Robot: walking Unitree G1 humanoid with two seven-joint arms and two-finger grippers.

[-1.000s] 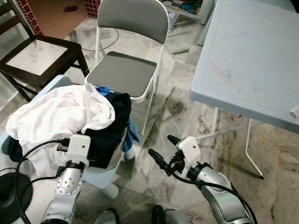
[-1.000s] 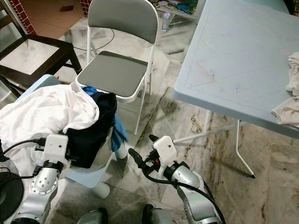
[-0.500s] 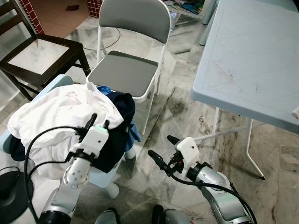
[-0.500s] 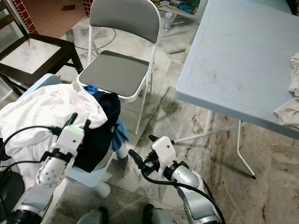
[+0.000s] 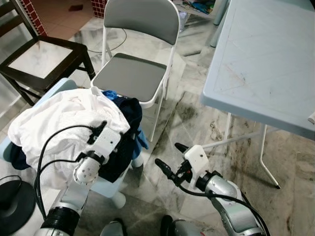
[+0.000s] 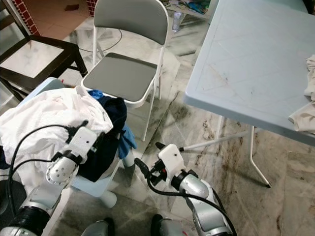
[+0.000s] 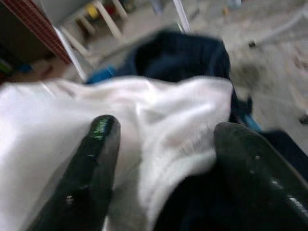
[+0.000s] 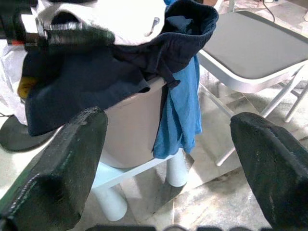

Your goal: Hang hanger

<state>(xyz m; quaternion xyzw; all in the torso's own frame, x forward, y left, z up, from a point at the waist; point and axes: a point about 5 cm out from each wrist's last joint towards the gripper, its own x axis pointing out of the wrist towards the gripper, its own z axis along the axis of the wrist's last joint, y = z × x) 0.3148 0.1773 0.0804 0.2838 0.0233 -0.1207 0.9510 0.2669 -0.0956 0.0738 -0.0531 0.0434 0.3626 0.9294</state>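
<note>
A heap of clothes lies on a pale blue stool (image 5: 106,187): a white garment (image 5: 59,118) on top, a navy one (image 5: 129,113) under it, and a blue cloth (image 5: 140,140) hanging down the side. I cannot make out a hanger. My left gripper (image 7: 161,130) is open and pressed against the heap's right edge, with a fold of the white garment between its fingers (image 7: 101,139). My right gripper (image 5: 170,158) is open and holds nothing. It hovers high over the marble floor, to the right of the stool, pointing toward the heap.
A grey folding chair (image 5: 130,76) stands just behind the stool, with a dark wooden chair (image 5: 39,56) to its left. A pale blue table (image 5: 266,59) stands at the right, with a crumpled cloth (image 6: 305,98) on it. A black round base (image 5: 12,199) sits at the lower left.
My left arm has swung across from beside the heap and turned so its fingers point into the white garment. The right gripper has barely moved.
</note>
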